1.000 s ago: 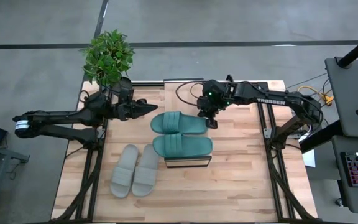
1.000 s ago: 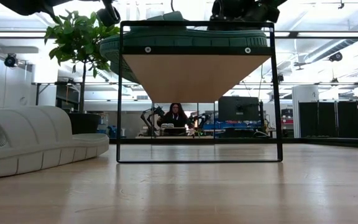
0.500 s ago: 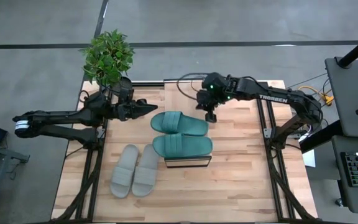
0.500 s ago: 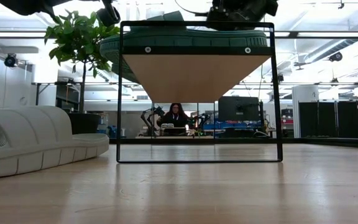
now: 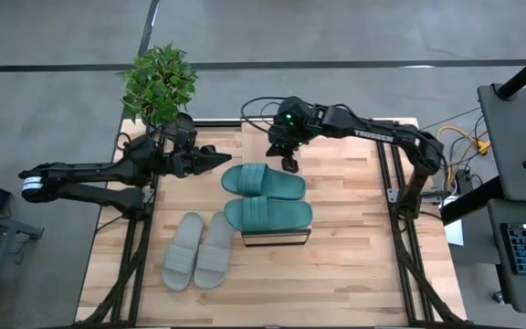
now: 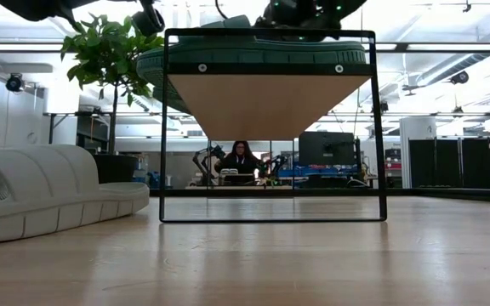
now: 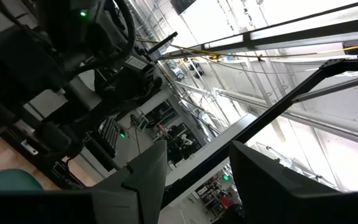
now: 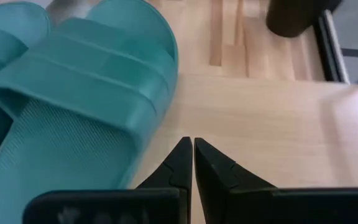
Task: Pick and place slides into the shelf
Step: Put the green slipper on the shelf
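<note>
So both teal-green slides (image 5: 265, 196) are up on the shelf (image 5: 276, 237), side by side on its plank, near the middle of the tabletop (image 5: 354, 274). The pale grey-beige slides (image 5: 199, 251) sit as a pair on the tabletop just off the shelf's left end, toward the near left corner, not yet placed.

Count: four slides total, two teal, two grey-beige. One shelf. One potted plant (image 5: 160, 84) at the far left corner.

Looks to me like the teal pair is nearly done and the grey-beige pair is what's left, so roughly the halfway point. The plank looks full with the teal ones, so I'd guess the greys go on the lower level, which the low view shows bare.

The right gripper (image 5: 289, 164) hangs over the tabletop just past the far teal slide, fingers pressed together with nothing in them; its wrist view shows bare wood under the tips. The left gripper (image 5: 222, 161) waits near the far left edge, fingers parted, holding nothing. It's the closer one to the greys, but next move probably means keeping it still and bringing the right one in to the far teal slide.
</note>
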